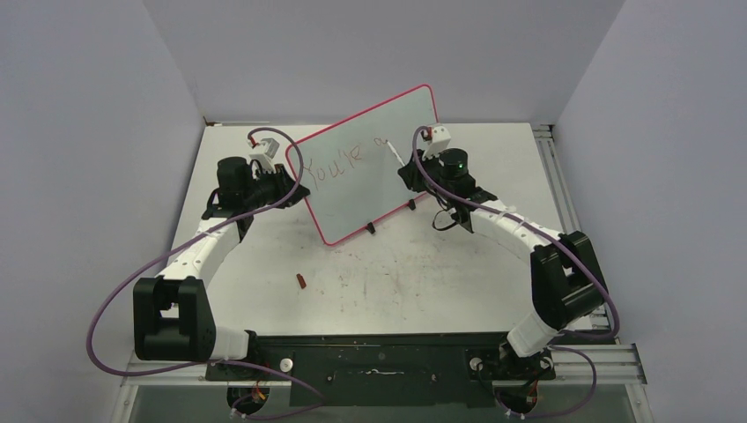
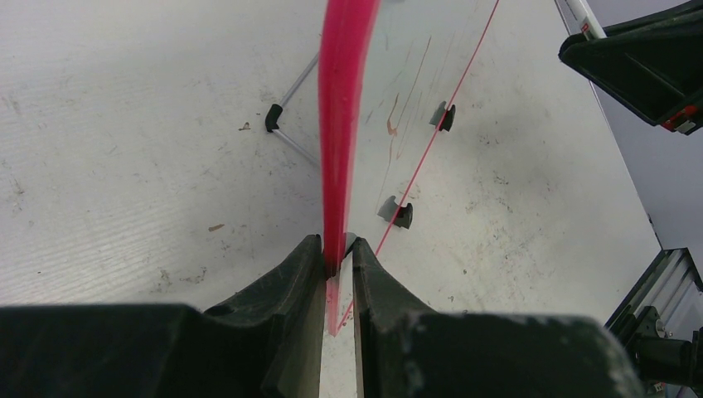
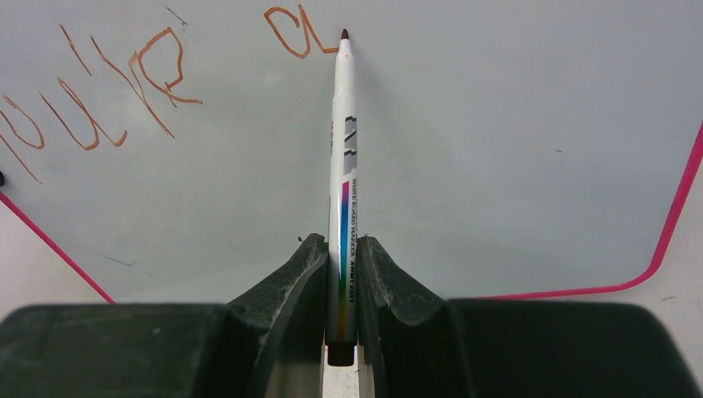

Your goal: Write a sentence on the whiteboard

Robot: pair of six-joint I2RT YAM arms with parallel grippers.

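Marker (image 3: 342,149) sits upright between your right gripper (image 3: 340,249) fingers, which are clamped on the lower part of its white barrel, along the rainbow stripe and the printed label. Its dark reddish-brown tip points up and lies just right of the tail of a lone letter "a" (whether the tip actually presses on the surface, neither wrist view lets you tell). That letter ends the sentence (image 3: 157,75), which reads roughly "You're a" in thin reddish-brown strokes running along the upper part of the whiteboard (image 3: 514,116), toward its left edge. The pale board stands nearly upright on its lower long edge, leaning back a little, and its pink-red rim curves round the lower right corner in your right wrist view. From above, you see it set aslant across the far middle of the table (image 1: 414,282), one upper corner reaching toward the far edge. Two black clip feet (image 2: 399,214) under its lower edge rest on the tabletop. Your left gripper (image 2: 336,253) is closed on the rim at the board's left edge, with the red edge pinched between both fingers. A small reddish-brown piece (image 1: 300,281) lies alone on the table, nearer the near edge and well apart from the board.
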